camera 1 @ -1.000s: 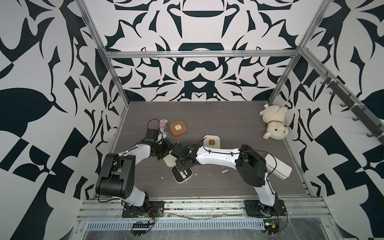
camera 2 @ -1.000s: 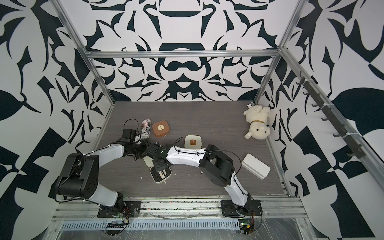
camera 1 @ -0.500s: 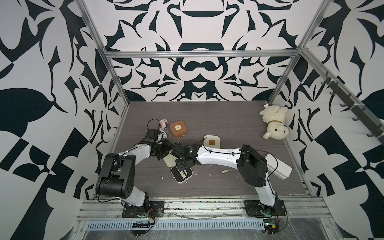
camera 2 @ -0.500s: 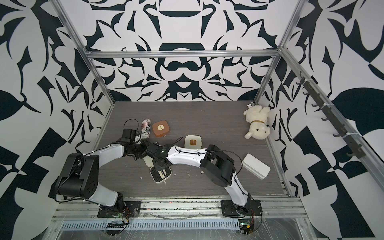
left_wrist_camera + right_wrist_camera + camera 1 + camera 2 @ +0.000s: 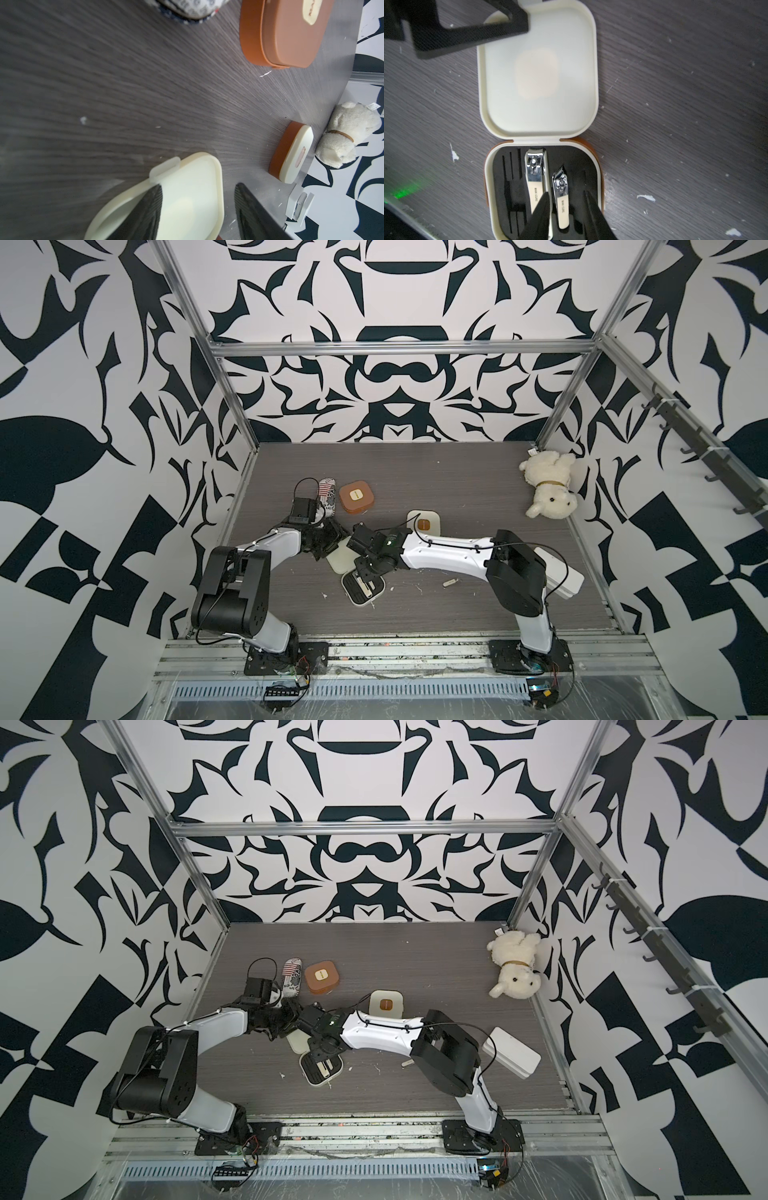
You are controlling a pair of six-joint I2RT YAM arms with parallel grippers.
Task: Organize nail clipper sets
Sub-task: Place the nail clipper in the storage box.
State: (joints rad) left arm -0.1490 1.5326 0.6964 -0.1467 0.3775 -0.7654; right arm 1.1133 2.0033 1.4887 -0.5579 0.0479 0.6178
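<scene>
Both top views overhead, wrists close — sharing open case (image 5: 537,93)

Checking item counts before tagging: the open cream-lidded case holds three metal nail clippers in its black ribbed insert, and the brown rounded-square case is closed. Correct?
Not three: the right wrist view shows the open cream-lidded case holding only two, a larger metal nail clipper and a smaller metal nail clipper, in its black ribbed insert. The brown rounded-square case is closed.
</scene>
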